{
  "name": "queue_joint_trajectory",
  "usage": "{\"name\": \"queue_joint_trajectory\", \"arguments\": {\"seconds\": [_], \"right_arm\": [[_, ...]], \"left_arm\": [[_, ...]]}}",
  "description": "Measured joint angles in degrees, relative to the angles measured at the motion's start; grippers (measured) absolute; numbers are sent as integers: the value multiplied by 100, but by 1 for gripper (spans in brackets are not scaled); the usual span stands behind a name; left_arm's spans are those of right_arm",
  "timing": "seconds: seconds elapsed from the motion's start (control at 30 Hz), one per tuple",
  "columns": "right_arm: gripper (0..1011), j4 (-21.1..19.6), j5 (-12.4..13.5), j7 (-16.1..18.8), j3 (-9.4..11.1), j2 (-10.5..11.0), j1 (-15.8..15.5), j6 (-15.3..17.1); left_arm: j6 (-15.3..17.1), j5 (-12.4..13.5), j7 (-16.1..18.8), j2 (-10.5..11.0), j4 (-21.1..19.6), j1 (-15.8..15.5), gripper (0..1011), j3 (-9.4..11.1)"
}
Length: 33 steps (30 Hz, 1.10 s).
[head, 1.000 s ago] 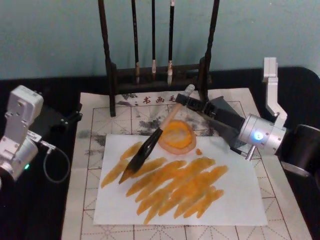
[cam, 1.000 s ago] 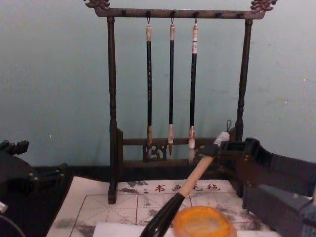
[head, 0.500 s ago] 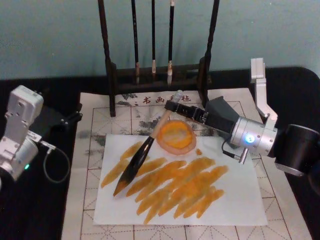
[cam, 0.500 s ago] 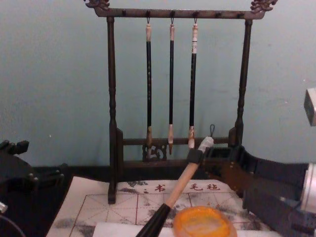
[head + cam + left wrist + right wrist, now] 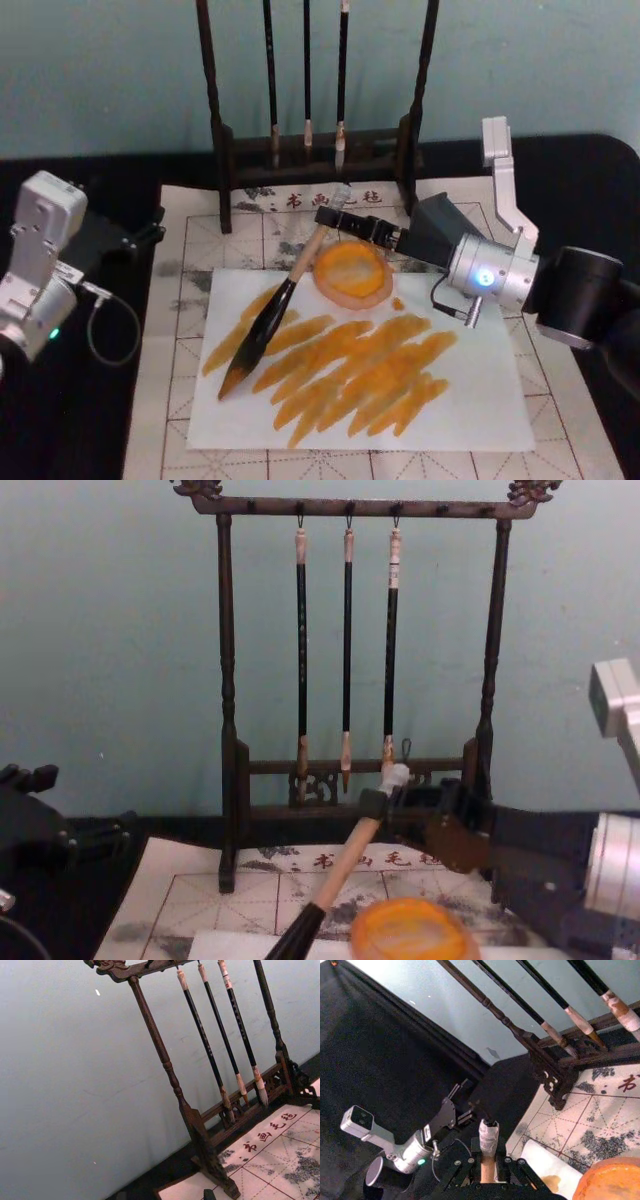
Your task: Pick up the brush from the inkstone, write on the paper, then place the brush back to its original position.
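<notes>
Our right hand [image 5: 338, 216] grips the calligraphy brush [image 5: 282, 297] near its white cap, tuft at the streaked paper [image 5: 470, 400] beside the orange inkstone [image 5: 351, 270]. Writing looks nearly done; next we must lay it back there. Left arm [image 5: 40, 265] sits parked far left.

The brush [image 5: 283, 292] is thick, with a light wood handle, a white cap and a dark hairy tip. It leans with the cap up and the tip down on the white paper [image 5: 470, 400], and the tip seems to touch it. The right gripper [image 5: 328, 216] grips it near the cap. The inkstone [image 5: 351, 270], a small round orange dish, sits at the paper's far edge, just beside the handle. The paper has many orange strokes on it.
</notes>
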Motion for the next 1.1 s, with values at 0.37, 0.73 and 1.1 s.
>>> {"name": "queue_joint_trajectory", "arguments": {"seconds": [0.37,0.73,1.1], "right_arm": [[183,124,-165,-13,-58,-87,38,-53],[183,114,-342,-73,1,-102,-11,-239],[183,143,-421,-88,117,-127,-35,-271]], "left_arm": [[0,0,0,0,0,0,1001,0],[0,0,0,0,0,0,1001,0],[0,0,0,0,0,0,1001,0]]}}
